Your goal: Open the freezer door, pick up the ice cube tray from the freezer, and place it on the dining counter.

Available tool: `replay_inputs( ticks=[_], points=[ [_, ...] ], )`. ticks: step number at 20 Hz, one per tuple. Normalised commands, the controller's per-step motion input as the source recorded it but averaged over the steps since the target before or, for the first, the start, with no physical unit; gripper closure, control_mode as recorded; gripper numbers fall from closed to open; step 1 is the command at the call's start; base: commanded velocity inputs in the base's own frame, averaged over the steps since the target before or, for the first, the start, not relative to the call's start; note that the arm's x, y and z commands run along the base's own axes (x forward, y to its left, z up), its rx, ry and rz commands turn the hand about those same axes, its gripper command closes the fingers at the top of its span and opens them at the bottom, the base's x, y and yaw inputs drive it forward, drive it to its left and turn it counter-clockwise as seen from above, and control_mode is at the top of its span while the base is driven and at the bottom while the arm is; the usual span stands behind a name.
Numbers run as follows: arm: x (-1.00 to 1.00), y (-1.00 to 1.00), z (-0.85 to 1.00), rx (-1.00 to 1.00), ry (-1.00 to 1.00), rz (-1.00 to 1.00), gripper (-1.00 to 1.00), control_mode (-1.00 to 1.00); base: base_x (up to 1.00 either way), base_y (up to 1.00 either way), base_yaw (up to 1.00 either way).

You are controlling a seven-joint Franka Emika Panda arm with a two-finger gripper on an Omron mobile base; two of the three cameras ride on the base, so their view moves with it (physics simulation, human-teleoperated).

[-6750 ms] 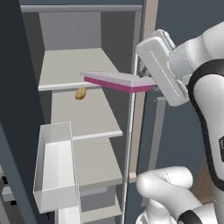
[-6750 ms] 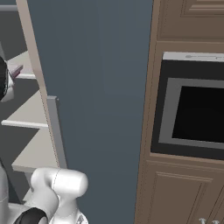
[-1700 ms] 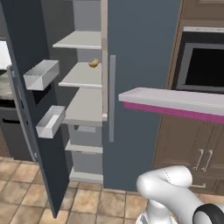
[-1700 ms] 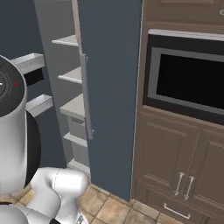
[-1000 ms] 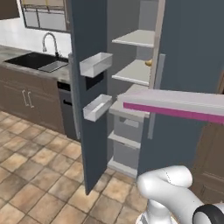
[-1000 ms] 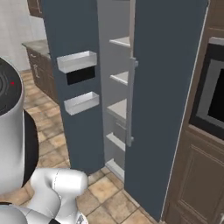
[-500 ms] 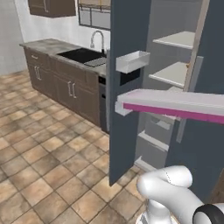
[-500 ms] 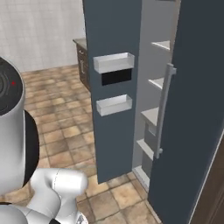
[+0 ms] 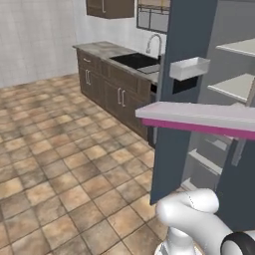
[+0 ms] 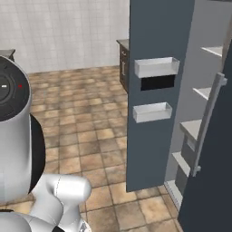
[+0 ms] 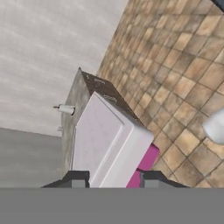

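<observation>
Lilac-white on top and magenta-pink along its sides, the ice cube tray (image 9: 199, 118) is a thin, flat rectangular slab. In the left base view it hangs level in the air in front of the open freezer (image 9: 234, 89), its long axis running across the picture from a free left end out past the right edge, with the pink side band facing the camera. It rests on nothing; the brown tiled floor (image 9: 60, 169) lies well below it.

In the hand view the tray (image 11: 107, 144) stretches away from the gripper (image 11: 113, 180) up and to the left, pale top uppermost and a strip of pink showing at the near end. The two dark fingertips (image 11: 75, 178) stand on either side of that near end, clenched on the tray.

The freezer door (image 10: 158, 90) stands swung wide open, slate-blue, with two clear bins (image 10: 156, 67) on its inner face. Pale grey shelves (image 9: 230, 85) show inside the compartment. Beyond the door in the left base view, a wall counter with dark cabinets carries a sink (image 9: 135, 61) and a curved faucet (image 9: 155, 44).
</observation>
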Motion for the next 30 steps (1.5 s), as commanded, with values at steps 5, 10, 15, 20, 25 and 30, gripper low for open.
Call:
replay_inputs(
  ticks=[5,10,15,20,25,30],
  points=[
    [0.00,0.00,0.00,0.00,0.00,0.00,1.00,1.00,-0.05,0.71,0.27],
    [0.00,0.00,0.00,0.00,0.00,0.00,1.00,1.00,0.00,0.98,0.19],
    [0.00,0.00,0.00,0.00,0.00,0.00,1.00,1.00,0.04,1.00,0.18],
    [0.00,0.00,0.00,0.00,0.00,0.00,1.00,1.00,0.22,1.00,0.16],
    [0.00,0.00,0.00,0.00,0.00,0.00,1.00,1.00,0.51,0.99,0.15],
    [0.00,0.00,0.00,0.00,0.00,0.00,1.00,1.00,0.55,0.96,0.16]
  ],
)
